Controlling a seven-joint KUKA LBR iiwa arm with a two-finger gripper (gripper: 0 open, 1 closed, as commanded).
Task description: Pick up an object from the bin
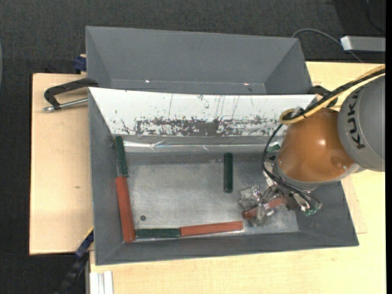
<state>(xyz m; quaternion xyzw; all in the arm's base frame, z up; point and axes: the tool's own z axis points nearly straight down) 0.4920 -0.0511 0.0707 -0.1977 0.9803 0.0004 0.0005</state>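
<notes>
Red bar, flat along the front wall of the bin, right end just beside the low gripper, whose grip we cannot tell; green bar near; we judge nothing lifted, grasp and raise remaining.

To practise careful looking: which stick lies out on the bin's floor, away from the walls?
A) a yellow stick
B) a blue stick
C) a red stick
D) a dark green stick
D: the dark green stick lies alone on the floor of the bin, just left of the gripper, while the left red stick and the front red stick lie along the walls.
</notes>
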